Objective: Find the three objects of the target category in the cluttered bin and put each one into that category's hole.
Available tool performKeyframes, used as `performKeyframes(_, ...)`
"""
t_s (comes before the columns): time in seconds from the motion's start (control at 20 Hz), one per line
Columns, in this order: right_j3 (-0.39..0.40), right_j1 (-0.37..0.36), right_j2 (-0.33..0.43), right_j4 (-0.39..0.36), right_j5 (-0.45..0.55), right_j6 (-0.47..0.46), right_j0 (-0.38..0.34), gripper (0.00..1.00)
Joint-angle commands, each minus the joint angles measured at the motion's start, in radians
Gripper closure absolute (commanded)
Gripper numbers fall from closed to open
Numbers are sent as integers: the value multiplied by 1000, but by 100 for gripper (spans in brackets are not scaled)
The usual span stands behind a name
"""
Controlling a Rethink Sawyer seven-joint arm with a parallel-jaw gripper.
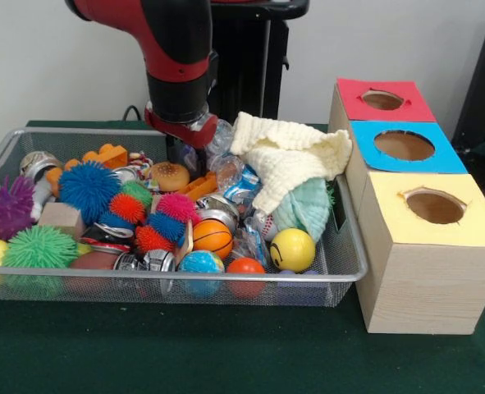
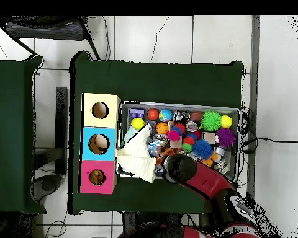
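Note:
The silver wire-mesh bin (image 1: 176, 275) is full of mixed toys, and it also shows in the overhead view (image 2: 176, 104). My gripper (image 1: 188, 161) is low over the bin's back middle, open and empty. Its tips are just above a tan round toy (image 1: 170, 175) and an orange brick (image 1: 199, 185). In the overhead view the arm (image 2: 179, 168) hides the gripper. The red-surround hole (image 1: 382, 100) is on the far wooden box to the right of the bin, and it shows in the overhead view too (image 2: 97, 177).
A cream knitted cloth (image 1: 287, 156) drapes over the bin's right rim. Blue-surround (image 1: 404, 145) and yellow-surround (image 1: 435, 207) holes sit in front of the red one. The bin holds spiky balls (image 1: 89, 189), a small basketball (image 1: 212, 238), a yellow ball (image 1: 292, 249) and a wooden block (image 1: 61, 217).

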Motion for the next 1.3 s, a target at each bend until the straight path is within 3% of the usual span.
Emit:
performKeyframes(0.05, -172, 259, -12, -74, -325, 134, 10, 0)
performKeyframes(0.3, -216, 288, -7, -92, -328, 114, -1, 0)
performKeyframes(0.6, -276, 311, 30, -154, -398, 84, -44, 0)
performKeyframes(0.9, -273, 297, 34, -196, -437, 110, -50, 0)
performKeyframes(1.2, -280, 292, 37, -208, -422, 113, -51, 0)
performKeyframes(1.3, -283, 288, 40, -201, -359, 102, -54, 0)
